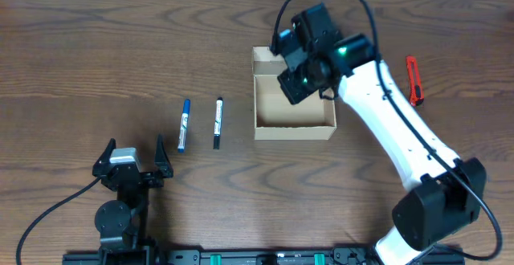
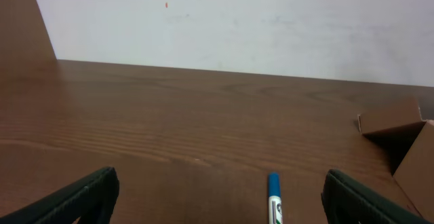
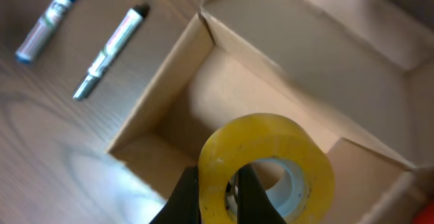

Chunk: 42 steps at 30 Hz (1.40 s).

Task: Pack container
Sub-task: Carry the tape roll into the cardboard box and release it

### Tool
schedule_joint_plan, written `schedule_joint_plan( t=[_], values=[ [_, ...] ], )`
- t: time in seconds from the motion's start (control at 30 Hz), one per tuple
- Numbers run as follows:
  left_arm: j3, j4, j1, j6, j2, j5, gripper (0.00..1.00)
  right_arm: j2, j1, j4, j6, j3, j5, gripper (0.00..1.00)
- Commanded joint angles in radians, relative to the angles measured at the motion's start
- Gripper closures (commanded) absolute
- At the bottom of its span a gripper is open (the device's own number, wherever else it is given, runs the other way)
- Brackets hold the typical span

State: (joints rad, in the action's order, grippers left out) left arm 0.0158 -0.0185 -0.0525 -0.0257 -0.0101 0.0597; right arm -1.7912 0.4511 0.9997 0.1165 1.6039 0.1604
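Right gripper [image 3: 217, 193] pinched shut on yellow tape roll [image 3: 271, 149] over container [image 1: 295, 131], roll hidden overhead by right arm [image 1: 401, 128], left gripper [image 1: 134, 148] spread wide, nothing held.

The left arm [image 1: 116, 209] sits folded low at the near edge, its gripper [image 1: 135, 146] level and spread wide. The right arm [image 1: 401, 128] reaches far forward and inward, wrist apparently pitched down, its gripper [image 3: 218, 193] pinched tight on the wall of a tape roll [image 3: 271, 149].
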Motion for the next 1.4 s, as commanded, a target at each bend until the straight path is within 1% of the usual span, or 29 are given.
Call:
schedule_joint_plan(
  t=[0.0,0.17,0.33,0.8,1.13,1.27,1.37],
  values=[
    [-0.011,-0.053,-0.003,0.003,0.006,0.011,0.05,-0.004,0.007,-0.054,-0.016,-0.082,0.002,0.99],
    [-0.011,-0.053,-0.003,0.003,0.006,0.011,0.05,-0.048,0.007,-0.100,-0.015,-0.156,0.002,0.99],
    [-0.011,-0.053,-0.003,0.003,0.006,0.012,0.05,-0.085,0.007,-0.124,-0.014,-0.190,0.001,0.99],
    [-0.011,-0.053,-0.003,0.003,0.006,0.012,0.05,-0.158,0.007,-0.171,-0.014,-0.207,0.002,0.99],
    [-0.011,-0.053,-0.003,0.003,0.006,0.011,0.05,-0.164,0.007,-0.192,-0.014,-0.208,0.001,0.98],
    [-0.011,-0.053,-0.003,0.003,0.006,0.011,0.05,-0.175,0.007,-0.192,-0.014,-0.209,0.002,0.74],
    [-0.011,-0.053,-0.003,0.003,0.006,0.012,0.05,-0.180,0.007,-0.193,-0.014,-0.209,0.001,0.70]
  ],
)
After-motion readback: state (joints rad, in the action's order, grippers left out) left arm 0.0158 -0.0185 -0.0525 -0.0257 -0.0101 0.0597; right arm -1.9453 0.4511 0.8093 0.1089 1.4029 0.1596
